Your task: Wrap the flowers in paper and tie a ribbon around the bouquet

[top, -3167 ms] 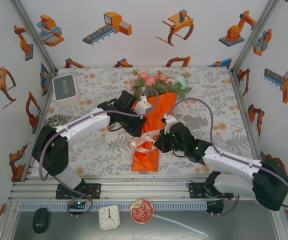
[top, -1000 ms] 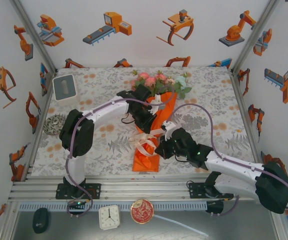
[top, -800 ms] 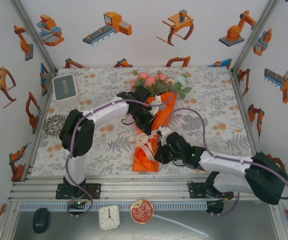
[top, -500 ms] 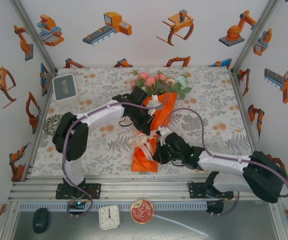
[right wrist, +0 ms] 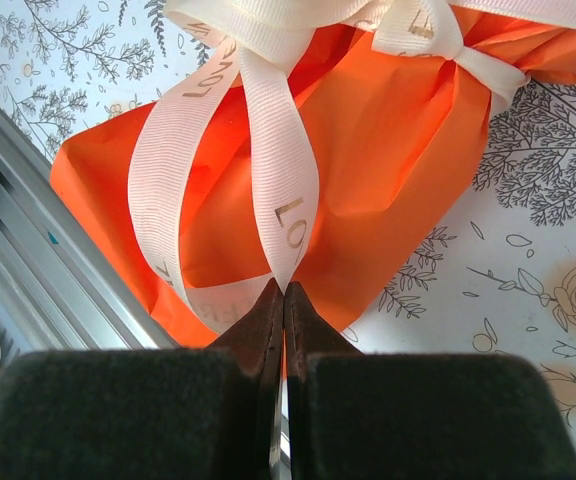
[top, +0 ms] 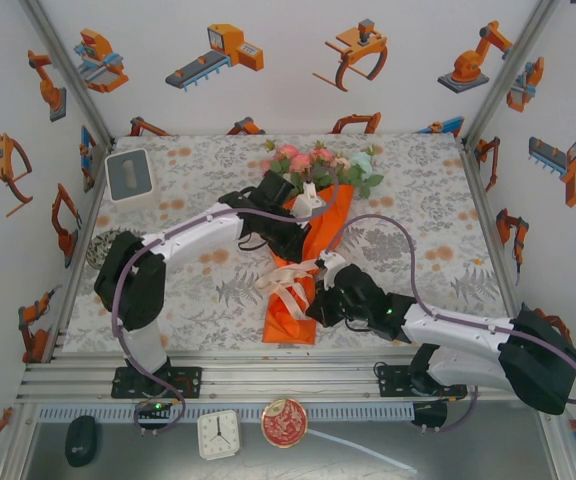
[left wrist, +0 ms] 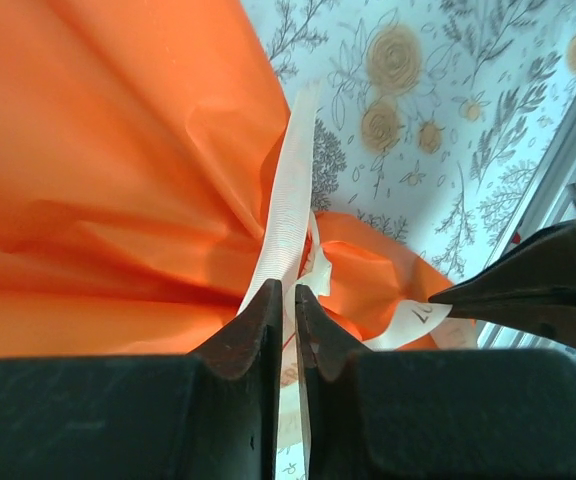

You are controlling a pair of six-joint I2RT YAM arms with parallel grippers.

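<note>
The left arm bends in over the flowered tablecloth (top: pixel 198 290), with the left gripper (left wrist: pixel 286 300) slightly open at the ribbon (left wrist: pixel 290 200) where it cinches the orange paper (left wrist: pixel 118 150). The right arm stretches low from the near right, the right gripper (right wrist: pixel 283 290) clamped on a ribbon loop over the cone's foot, near the metal rail (right wrist: pixel 58 250). The bouquet (top: pixel 330 208) lies mid-table with its flowers (top: pixel 318 165) toward the far edge. A white box (top: pixel 128 175) sits far left.
</note>
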